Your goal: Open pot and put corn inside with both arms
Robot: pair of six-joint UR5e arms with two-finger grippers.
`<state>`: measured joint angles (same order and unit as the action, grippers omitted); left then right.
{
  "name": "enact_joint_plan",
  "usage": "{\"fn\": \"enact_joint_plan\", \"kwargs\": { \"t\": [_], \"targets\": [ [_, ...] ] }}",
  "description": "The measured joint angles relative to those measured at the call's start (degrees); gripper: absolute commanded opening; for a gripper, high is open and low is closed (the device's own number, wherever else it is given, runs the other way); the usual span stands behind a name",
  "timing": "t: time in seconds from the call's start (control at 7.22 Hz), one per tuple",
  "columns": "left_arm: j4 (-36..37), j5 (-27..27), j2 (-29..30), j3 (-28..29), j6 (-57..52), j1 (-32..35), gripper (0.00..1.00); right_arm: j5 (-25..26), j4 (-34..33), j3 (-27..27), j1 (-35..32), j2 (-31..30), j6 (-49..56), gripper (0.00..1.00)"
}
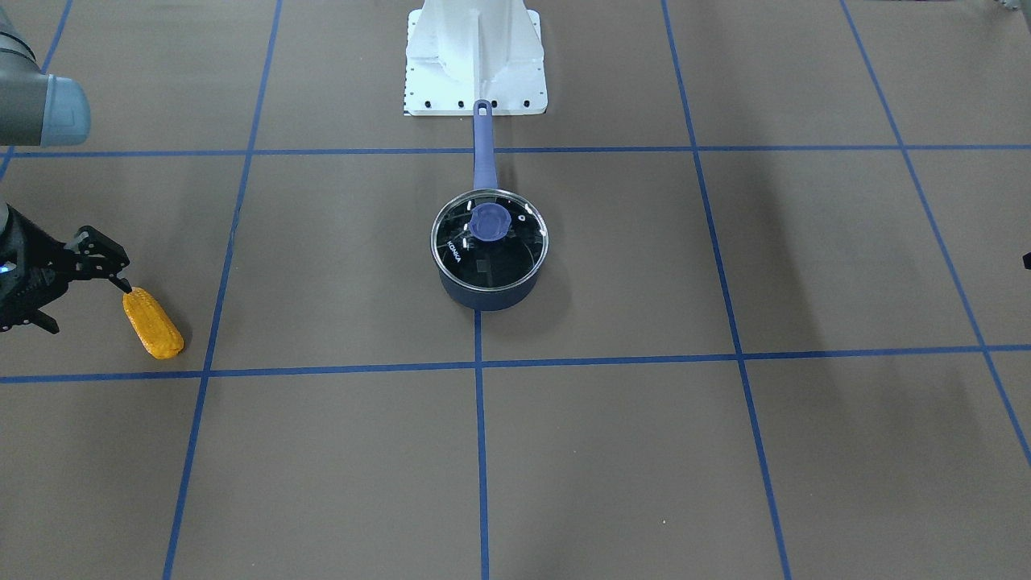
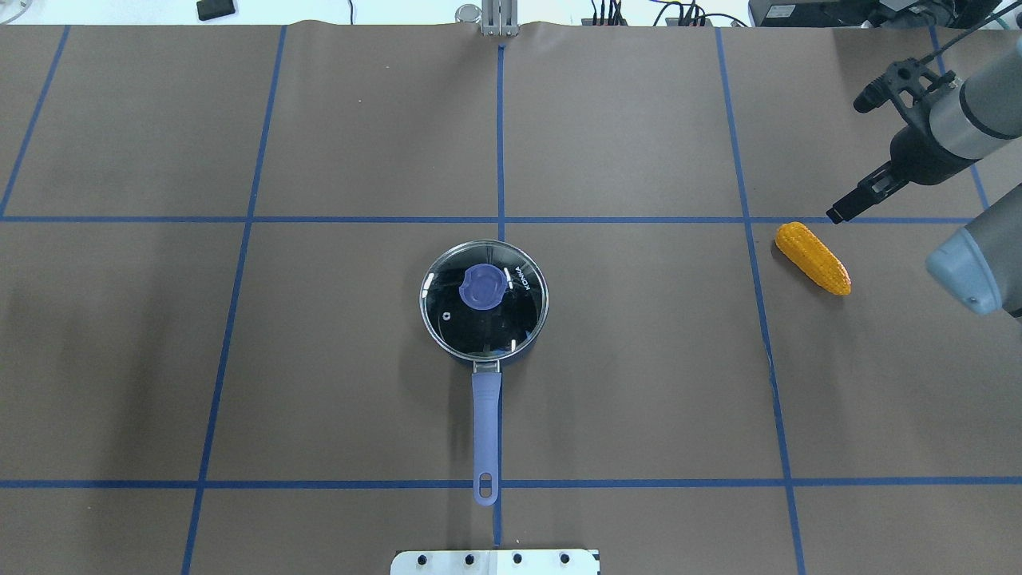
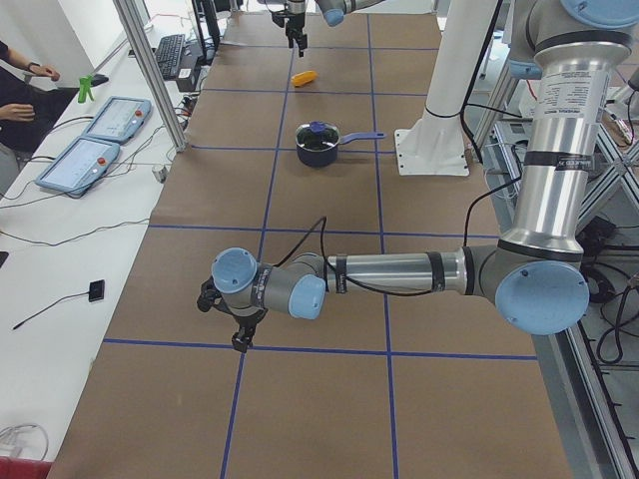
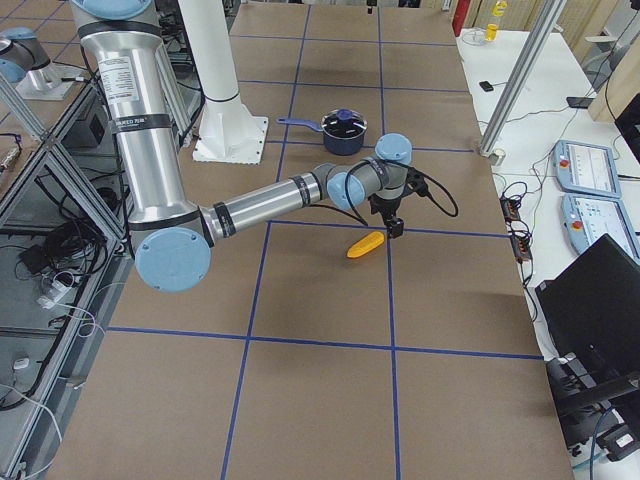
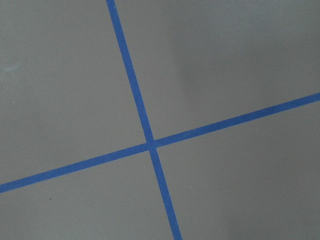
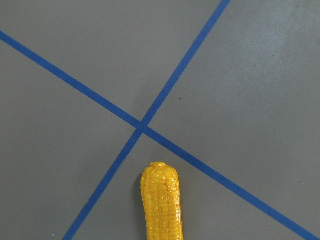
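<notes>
The dark navy pot (image 1: 489, 292) stands at the table's centre with its glass lid (image 2: 511, 323) on and the blue knob (image 2: 483, 287) on top. Its handle (image 2: 485, 415) points toward the robot base. The corn (image 2: 813, 257) lies on the table at the robot's right; it also shows in the front view (image 1: 153, 324) and the right wrist view (image 6: 161, 202). My right gripper (image 1: 90, 308) hovers open just beside the corn's end, holding nothing. My left gripper (image 3: 240, 339) hangs low over bare table far to the left; it is open.
The white robot base plate (image 1: 475, 72) sits just behind the end of the pot handle. Blue tape lines (image 5: 150, 145) grid the brown table cover. A side bench with control tablets (image 3: 100, 120) and metal posts (image 3: 150, 70) runs along the far table edge.
</notes>
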<state>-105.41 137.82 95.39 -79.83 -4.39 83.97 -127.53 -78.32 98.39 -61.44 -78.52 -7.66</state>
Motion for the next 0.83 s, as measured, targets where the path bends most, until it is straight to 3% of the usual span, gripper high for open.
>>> {"fn": "enact_joint_plan", "kwargs": {
  "t": [0.83],
  "targets": [
    [0.0,0.0,0.0,0.7,-0.1,-1.0,0.99,1.1,0.4,-6.7,6.2,0.9,-0.2,1.0]
  ]
}}
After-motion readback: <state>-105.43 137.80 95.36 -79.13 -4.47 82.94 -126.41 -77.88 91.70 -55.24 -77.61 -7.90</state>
